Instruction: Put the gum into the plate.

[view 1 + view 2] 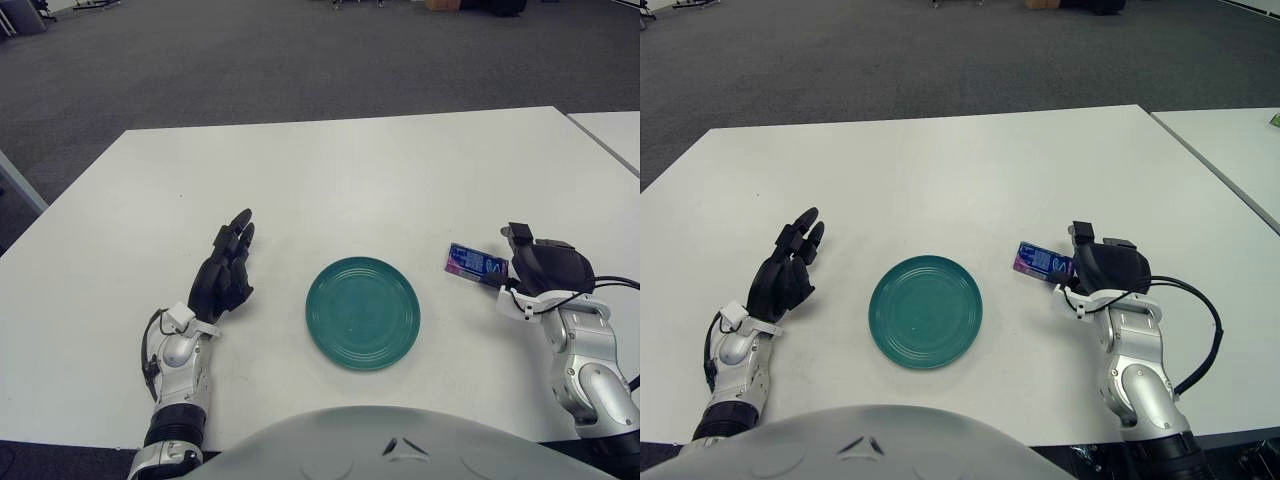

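The right hand is positioned at the right side of the white table, directly against the right end of the gum pack. One dark finger is seen above the far right corner of the pack and another at its near right edge; whether the pack is actually gripped or merely touched cannot be told from either view. The gum pack, blue and purple with white lettering, is seen flat on the table surface, its long axis running roughly left to right and slightly angled. It is located just to the right of the teal plate, with a strip of bare table between the two. The plate is placed near the front centre of the table. The left hand is seen to the left of the plate, well apart from it, with its fingers extended forward and nothing held in them.
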Robot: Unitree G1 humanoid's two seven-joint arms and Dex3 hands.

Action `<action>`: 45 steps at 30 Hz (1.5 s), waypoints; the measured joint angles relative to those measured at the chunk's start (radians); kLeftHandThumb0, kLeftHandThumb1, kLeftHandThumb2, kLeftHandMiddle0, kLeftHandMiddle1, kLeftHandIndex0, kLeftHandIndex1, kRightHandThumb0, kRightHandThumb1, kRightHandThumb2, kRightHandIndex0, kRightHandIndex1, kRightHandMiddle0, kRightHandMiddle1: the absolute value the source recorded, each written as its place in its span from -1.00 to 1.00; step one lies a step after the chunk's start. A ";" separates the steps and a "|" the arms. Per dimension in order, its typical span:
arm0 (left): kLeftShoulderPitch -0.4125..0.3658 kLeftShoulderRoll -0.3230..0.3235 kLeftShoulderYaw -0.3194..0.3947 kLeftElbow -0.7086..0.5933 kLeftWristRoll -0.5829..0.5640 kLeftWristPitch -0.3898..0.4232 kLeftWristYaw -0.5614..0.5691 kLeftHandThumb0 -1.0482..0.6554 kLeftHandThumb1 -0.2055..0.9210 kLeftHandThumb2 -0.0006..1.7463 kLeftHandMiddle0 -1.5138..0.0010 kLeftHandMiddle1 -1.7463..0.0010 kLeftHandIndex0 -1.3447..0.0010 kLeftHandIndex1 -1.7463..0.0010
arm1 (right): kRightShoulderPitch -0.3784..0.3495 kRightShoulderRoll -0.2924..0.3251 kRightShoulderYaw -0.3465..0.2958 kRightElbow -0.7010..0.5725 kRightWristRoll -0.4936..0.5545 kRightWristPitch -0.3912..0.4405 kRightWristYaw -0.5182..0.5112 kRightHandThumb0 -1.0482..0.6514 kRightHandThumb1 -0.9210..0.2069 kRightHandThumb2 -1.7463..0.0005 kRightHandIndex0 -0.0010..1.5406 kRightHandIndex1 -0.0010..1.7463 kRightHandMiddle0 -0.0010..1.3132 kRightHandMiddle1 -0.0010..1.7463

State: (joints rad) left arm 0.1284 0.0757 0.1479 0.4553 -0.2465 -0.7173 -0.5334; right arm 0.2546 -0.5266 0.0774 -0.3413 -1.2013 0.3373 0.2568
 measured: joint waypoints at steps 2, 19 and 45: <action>0.006 -0.004 -0.005 -0.013 -0.014 0.000 -0.008 -0.88 1.00 0.04 0.75 0.97 1.00 0.39 | -0.001 0.000 0.004 0.000 0.000 -0.001 0.004 -0.83 -1.00 0.26 -0.43 -0.99 -1.00 -0.18; 0.068 -0.045 -0.031 -0.127 -0.026 0.089 0.027 -0.87 1.00 0.01 0.63 0.96 1.00 0.26 | -0.010 0.002 0.030 -0.001 -0.010 -0.001 0.036 -0.85 -1.00 0.22 -0.43 -1.00 -1.00 -0.25; 0.115 -0.070 -0.041 -0.198 -0.040 0.185 0.063 -0.86 1.00 0.07 0.55 0.97 1.00 0.33 | -0.053 0.007 0.101 0.008 -0.077 -0.020 0.079 -0.84 -1.00 0.20 -0.42 -1.00 -1.00 -0.36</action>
State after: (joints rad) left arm 0.2429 0.0061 0.1074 0.2571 -0.2868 -0.5319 -0.4700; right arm 0.2020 -0.5197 0.1785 -0.3329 -1.2782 0.3174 0.3355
